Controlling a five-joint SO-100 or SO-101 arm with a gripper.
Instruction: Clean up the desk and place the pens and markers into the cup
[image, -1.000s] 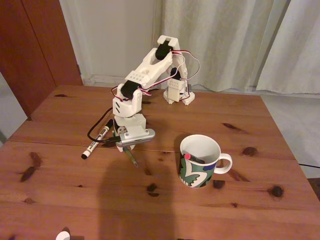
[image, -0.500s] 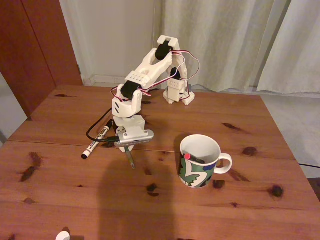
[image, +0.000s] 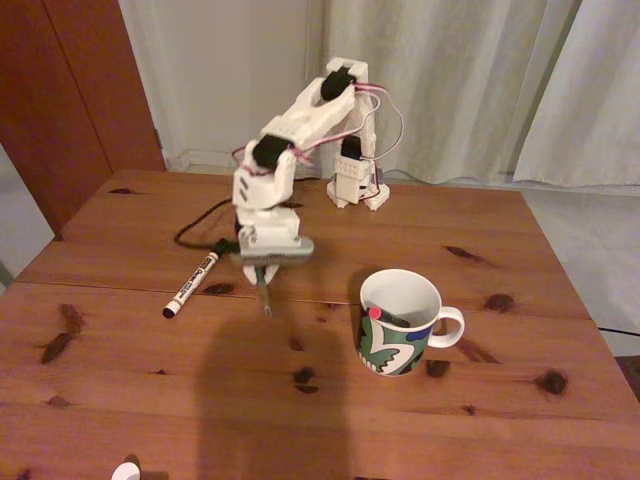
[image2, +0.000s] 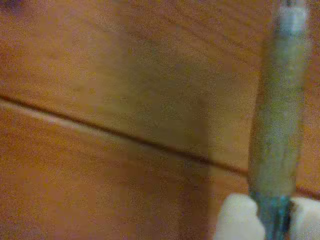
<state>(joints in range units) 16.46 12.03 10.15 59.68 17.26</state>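
Fixed and wrist views of one arm clearing a wooden worktop (image: 120, 400). Since the picture of one second ago, the arm has risen and drawn back toward the worktop's far edge. The green pen (image: 264, 295), which then lay low against the planks beneath the wrist, now hangs point-down from the pincer (image: 263, 276), its tip apparently just clear of the wood. The pincer is clamped on the pen's upper end; the wrist view shows two white fingertips (image2: 239, 217) pressed either side of the barrel (image2: 277, 125). The lift thus appears achieved, and carriage to the cup (image: 398, 322) is, by judgement, the step now in hand.

The held pen is thin, with a dull green, slightly translucent barrel and a paler tip; in the wrist view it is blurred and runs nearly upright along the right edge.

The cup stands near the worktop's middle, to the right of the pincer in the fixed view and well apart from it, handle turned right. A dark pen with a red end (image: 376, 313) already leans inside it. The white marker (image: 191, 284) with black cap lies flat toward the worktop's left edge, not yet collected. One of three is stowed and one is in transit.
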